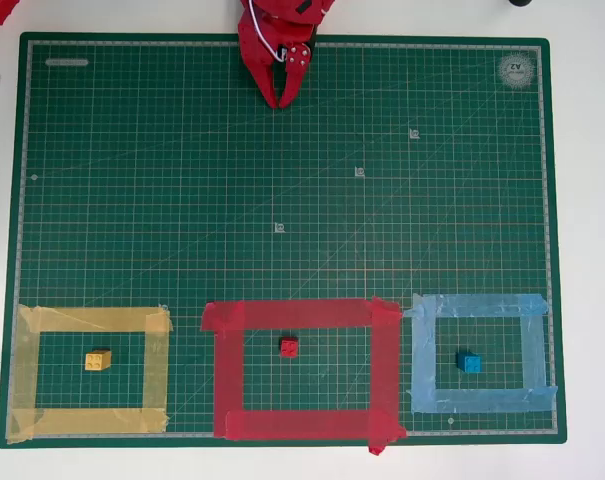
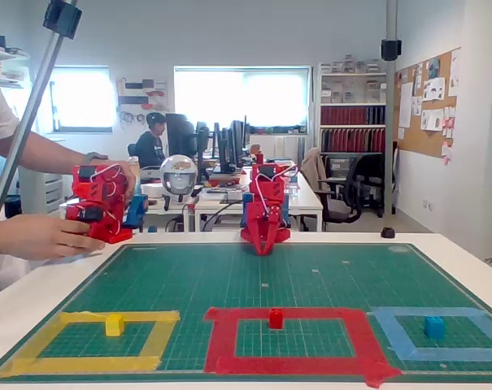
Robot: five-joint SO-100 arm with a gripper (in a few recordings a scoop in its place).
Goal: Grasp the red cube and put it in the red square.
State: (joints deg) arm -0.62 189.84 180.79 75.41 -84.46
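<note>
The tiny red cube (image 1: pixel 289 347) (image 2: pixel 276 318) rests on the green mat inside the red square (image 1: pixel 225 370) (image 2: pixel 221 341), near the top middle of its inner area in the overhead view. My red gripper (image 1: pixel 280 102) (image 2: pixel 263 250) hangs at the far edge of the mat, fingers together and pointing down, holding nothing. It is well away from the cube, a little over half the mat's depth apart.
A yellow cube (image 1: pixel 98 360) (image 2: pixel 114 325) lies inside the yellow tape outline (image 1: pixel 156 365) at left. A blue cube (image 1: pixel 469 363) (image 2: pixel 434 327) lies inside the light-blue outline (image 1: pixel 532 350) at right. The green cutting mat (image 1: pixel 282 180) is bare between arm and outlines.
</note>
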